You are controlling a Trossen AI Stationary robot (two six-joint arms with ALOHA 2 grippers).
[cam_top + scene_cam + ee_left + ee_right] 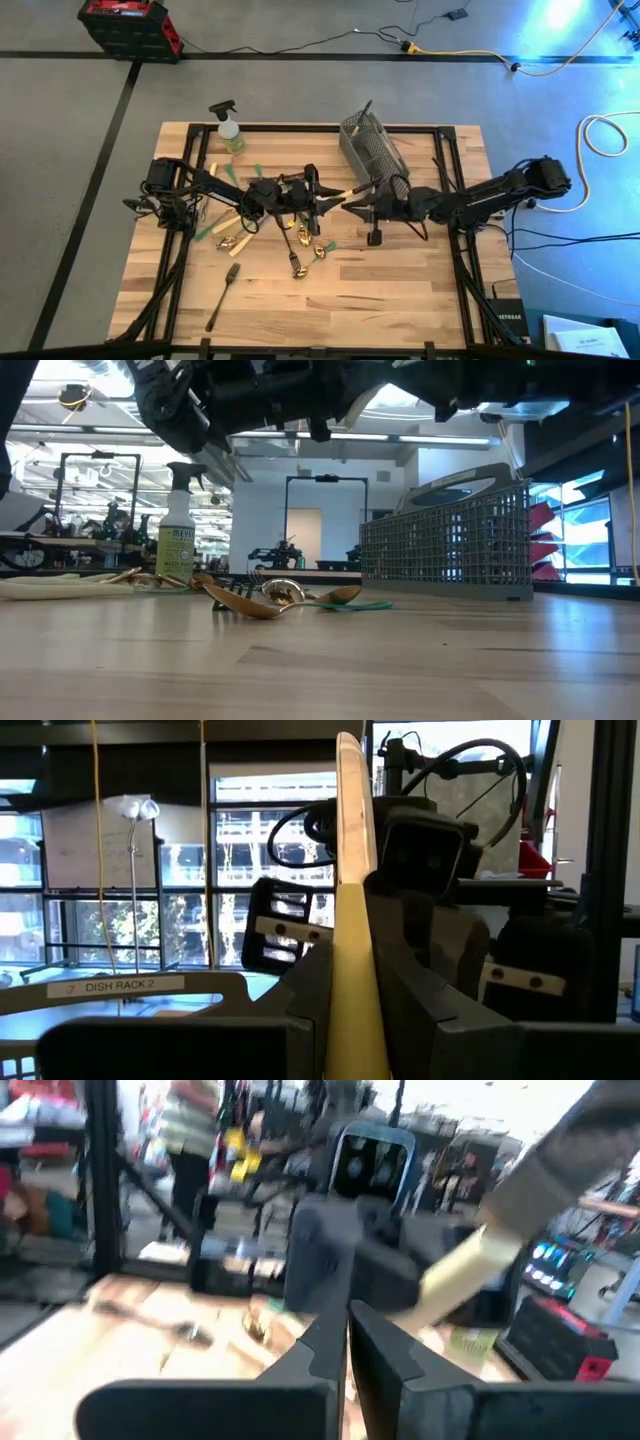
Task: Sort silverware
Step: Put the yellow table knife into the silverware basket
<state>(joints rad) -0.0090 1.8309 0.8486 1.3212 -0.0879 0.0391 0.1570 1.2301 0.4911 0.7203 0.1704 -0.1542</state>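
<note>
left gripper (330,203): fingers squeeze a cream-handled utensil (352,920) | right gripper (352,210): fingers clenched, at 3 o'clock of left

Backlit window glare, motion-blurred right wrist

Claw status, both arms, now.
Left claw: closed on a cream-handled utensil, held up above the table.
Right claw: shut, holding nothing, facing the left claw above the middle of the table.

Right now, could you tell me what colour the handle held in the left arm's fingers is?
Pale cream-yellow: the slim cream-handled utensil clamped in the left gripper shows best in the left wrist view.
</note>
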